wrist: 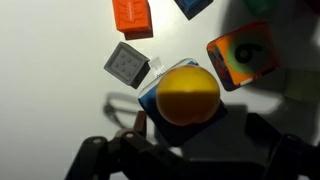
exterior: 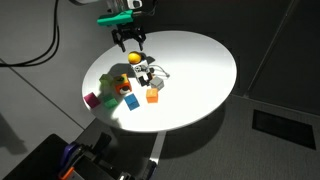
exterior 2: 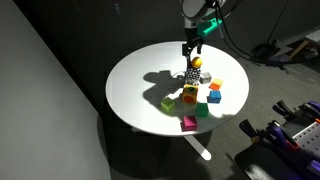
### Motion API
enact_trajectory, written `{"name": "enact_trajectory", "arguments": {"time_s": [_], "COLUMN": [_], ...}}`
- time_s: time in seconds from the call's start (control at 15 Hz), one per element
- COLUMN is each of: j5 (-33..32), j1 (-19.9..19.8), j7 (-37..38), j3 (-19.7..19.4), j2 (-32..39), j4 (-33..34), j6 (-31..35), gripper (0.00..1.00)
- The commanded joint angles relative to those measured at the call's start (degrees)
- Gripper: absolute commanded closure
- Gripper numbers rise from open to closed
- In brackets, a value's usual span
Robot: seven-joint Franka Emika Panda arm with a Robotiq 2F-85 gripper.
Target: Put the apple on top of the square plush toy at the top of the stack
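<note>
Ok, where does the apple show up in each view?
Exterior view: apple, upper area, left of centre.
Exterior view: apple, upper area, right of centre.
Wrist view: apple, dead centre.
Shared landmark: the square plush toy directly beneath it.

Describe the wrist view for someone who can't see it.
A yellow apple sits on a blue-topped cube at centre, with the gripper below it, its dark fingers spread apart. Around them on the white table lie an orange cube, a grey-and-white cube and a multicoloured cube.
</note>
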Motion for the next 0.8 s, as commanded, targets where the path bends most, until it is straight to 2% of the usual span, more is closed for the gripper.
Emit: {"name": "enact_trajectory", "arguments": {"time_s": [0.0,0.73], "j5": [2.6,2.1], "j1": [-1.5,-0.8], "j7": [-1.2,0.8], "j3": [1.4,0.7], "j2": [-3.3,-12.4], "j4": [-2.4,-11.4], "j6": [0.2,-0.7], "gripper": [0.0,0.0]}}
